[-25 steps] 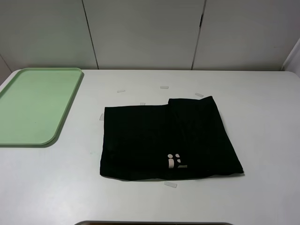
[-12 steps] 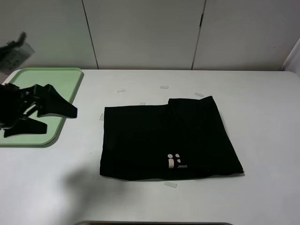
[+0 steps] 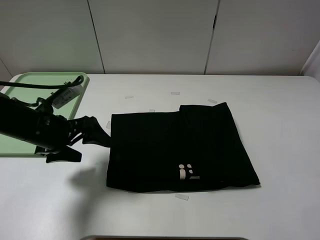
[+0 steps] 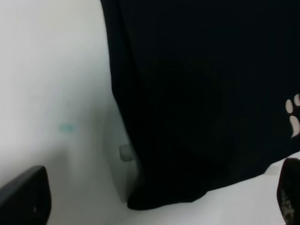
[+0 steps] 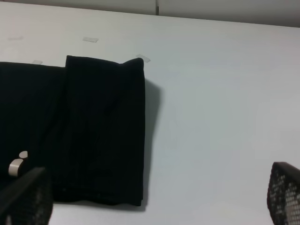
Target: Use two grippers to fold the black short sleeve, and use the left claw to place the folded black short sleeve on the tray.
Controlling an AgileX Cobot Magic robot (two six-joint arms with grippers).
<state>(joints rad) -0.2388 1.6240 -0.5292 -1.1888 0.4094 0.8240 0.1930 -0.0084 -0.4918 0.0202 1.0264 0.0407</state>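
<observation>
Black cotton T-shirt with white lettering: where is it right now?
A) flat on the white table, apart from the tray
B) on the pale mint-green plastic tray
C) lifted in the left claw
A: the black T-shirt lies flat on the white table, apart from the mint-green tray; the left claw is open beside it.

Folded black short sleeve (image 3: 177,147) lies flat, white lettering showing — pale green tray (image 3: 35,87) sits well apart

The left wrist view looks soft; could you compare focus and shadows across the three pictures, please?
Left wrist view: soft all over, the black short sleeve nearly featureless. Exterior high view: sharp, evenly lit, a soft shadow on the table under the left claw. Right wrist view: crisp, bar blurred fingertips.
</observation>
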